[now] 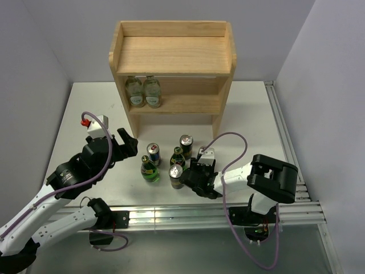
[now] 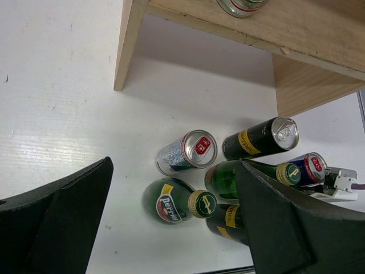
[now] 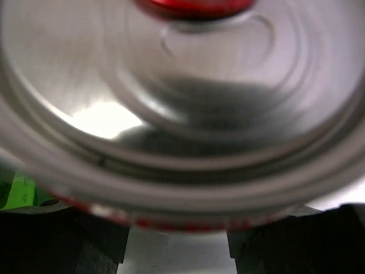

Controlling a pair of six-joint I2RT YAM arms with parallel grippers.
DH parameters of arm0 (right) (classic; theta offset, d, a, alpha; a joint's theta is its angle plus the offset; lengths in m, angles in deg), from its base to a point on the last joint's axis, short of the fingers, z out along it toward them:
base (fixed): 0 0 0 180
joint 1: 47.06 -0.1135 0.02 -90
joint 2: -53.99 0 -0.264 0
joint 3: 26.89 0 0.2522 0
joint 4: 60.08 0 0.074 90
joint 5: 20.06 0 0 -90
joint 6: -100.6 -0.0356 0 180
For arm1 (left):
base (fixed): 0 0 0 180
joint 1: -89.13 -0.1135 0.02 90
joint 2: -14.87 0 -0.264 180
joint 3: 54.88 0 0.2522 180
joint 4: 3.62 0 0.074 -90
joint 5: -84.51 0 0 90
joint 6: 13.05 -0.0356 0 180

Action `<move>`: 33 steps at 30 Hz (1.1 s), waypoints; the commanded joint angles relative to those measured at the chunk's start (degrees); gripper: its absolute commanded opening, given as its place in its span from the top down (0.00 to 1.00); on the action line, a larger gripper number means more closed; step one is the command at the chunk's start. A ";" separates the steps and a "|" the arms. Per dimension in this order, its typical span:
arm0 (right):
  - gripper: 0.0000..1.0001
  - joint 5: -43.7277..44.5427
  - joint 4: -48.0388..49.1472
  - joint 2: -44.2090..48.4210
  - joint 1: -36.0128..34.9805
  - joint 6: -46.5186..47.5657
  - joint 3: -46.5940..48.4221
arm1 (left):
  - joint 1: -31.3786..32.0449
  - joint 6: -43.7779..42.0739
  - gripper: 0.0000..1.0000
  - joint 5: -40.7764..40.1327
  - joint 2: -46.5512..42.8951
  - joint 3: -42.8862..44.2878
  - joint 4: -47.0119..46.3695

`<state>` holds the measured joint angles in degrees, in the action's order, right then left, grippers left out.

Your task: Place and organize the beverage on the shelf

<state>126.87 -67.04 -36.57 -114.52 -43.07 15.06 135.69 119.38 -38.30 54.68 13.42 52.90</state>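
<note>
White tabletop and plain grey walls framed the scene. Between the left pincer and the right pincer clustered two green bottles with yellow labels, two black cans and two blue-and-silver cans. The left pincer hung released, jaws wide and empty. The right pincer held one slim red-tabbed can. Beyond both stood the wooden shelf, two clear bottles on its lower tier.

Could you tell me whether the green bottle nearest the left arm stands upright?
Upright: the green bottle stands on its base, cap up.
</note>
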 commanded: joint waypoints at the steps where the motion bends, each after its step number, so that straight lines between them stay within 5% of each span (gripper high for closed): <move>1: 0.88 2.49 -1.00 0.56 0.14 -1.52 2.40 | 0.28 -1.30 0.05 0.91 -0.88 -0.05 -1.54; 4: 1.00 3.19 -6.35 2.22 0.05 -3.45 3.63 | 0.28 -1.39 0.05 1.09 -1.31 -0.14 -1.63; 15: 1.00 11.88 -36.57 14.79 -4.87 -15.23 12.05 | 0.28 -1.48 0.05 1.35 -1.58 0.04 -1.72; 19: 1.00 14.87 -40.29 17.70 -5.84 -13.23 17.33 | 0.28 -1.57 0.05 1.27 -1.93 -0.05 -1.72; 26: 1.00 19.63 -22.84 21.74 -4.70 19.25 27.00 | 0.28 -1.48 0.05 0.83 -2.02 0.12 -1.63; 30: 1.00 10.34 -4.03 23.24 -0.75 44.21 34.90 | 0.28 -1.57 0.05 0.83 -2.11 0.04 -1.72; 33: 1.00 6.19 -6.36 20.44 4.17 50.21 46.49 | 0.28 -1.57 0.05 0.74 -2.19 0.04 -1.63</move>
<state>134.49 -83.54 -17.01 -114.24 -9.28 50.97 135.74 118.97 -37.67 53.04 13.42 52.86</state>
